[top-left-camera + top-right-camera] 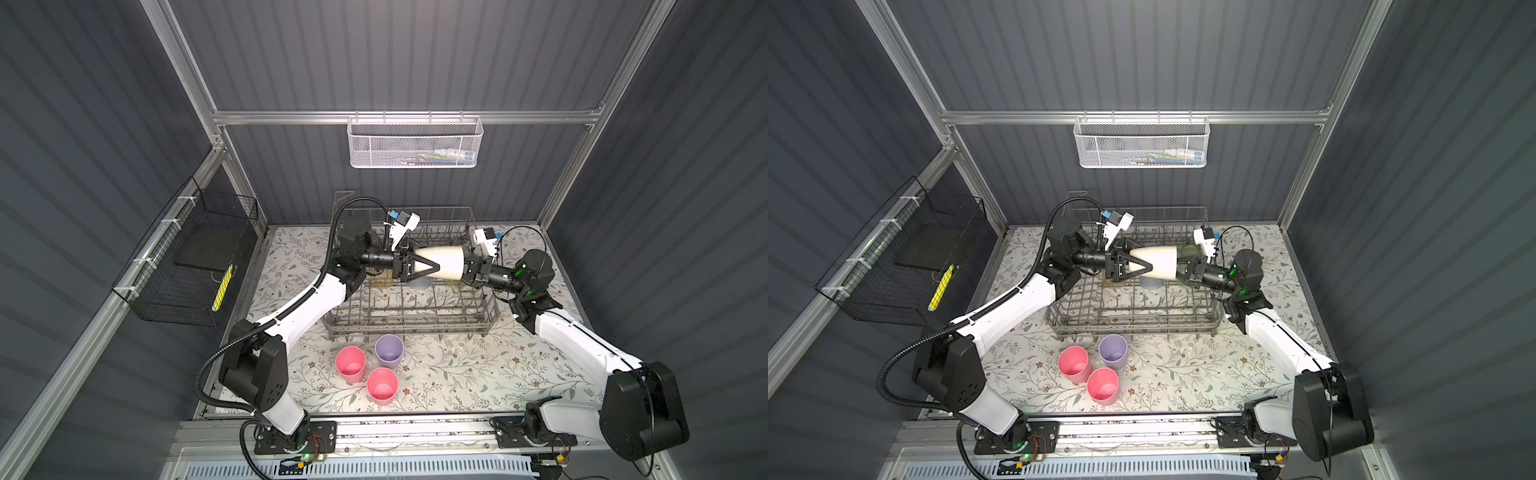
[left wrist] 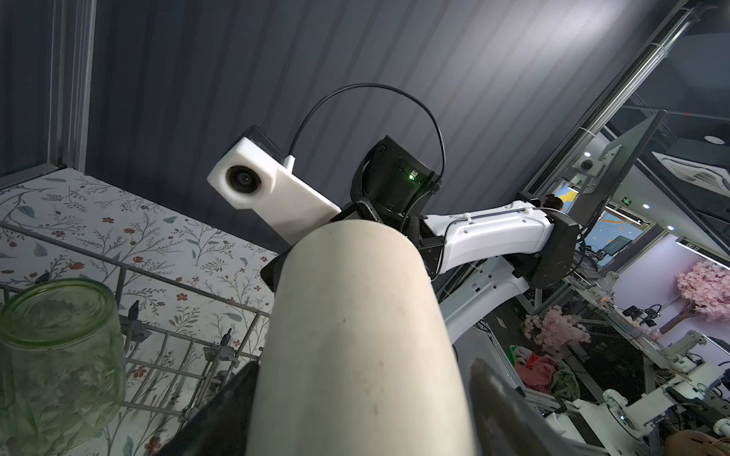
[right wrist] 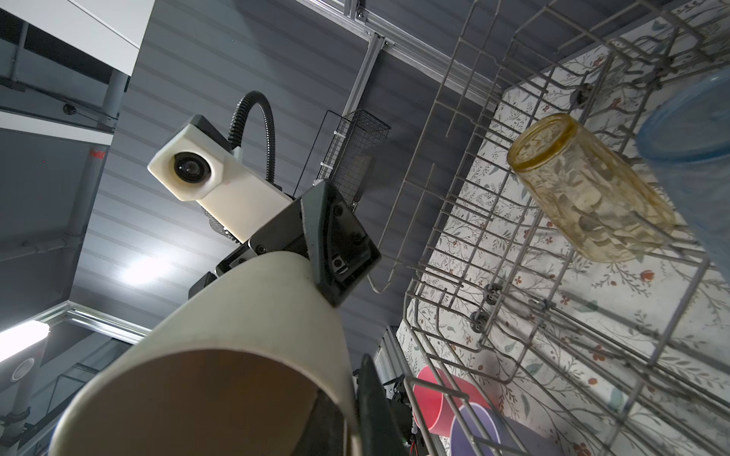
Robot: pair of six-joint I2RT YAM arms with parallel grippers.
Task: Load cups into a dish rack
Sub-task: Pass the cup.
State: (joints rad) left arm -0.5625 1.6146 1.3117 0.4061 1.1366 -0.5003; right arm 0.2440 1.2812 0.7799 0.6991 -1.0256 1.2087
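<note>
1. Both top views: the beige cup (image 1: 440, 261) hangs sideways over the dish rack (image 1: 411, 329). The right gripper (image 1: 468, 266) is clenched on its rim and the left gripper (image 1: 430, 266) straddles its base. A lilac cup (image 1: 389, 352), a pink cup (image 1: 350, 365) and its pink twin (image 1: 382, 386) wait just in front of the rack.
2. Left wrist view: the left fingers (image 2: 501, 398) stand spread, a gap showing beside the cup. They are best seated squarely before the right lets go. A green cup (image 2: 59, 355) sits inverted in the rack.
3. Right wrist view: an amber cup (image 3: 588, 189) and a blue cup (image 3: 691, 158) occupy rack slots. The rack's front rows look free, and its wire walls are the edge to clear.
</note>
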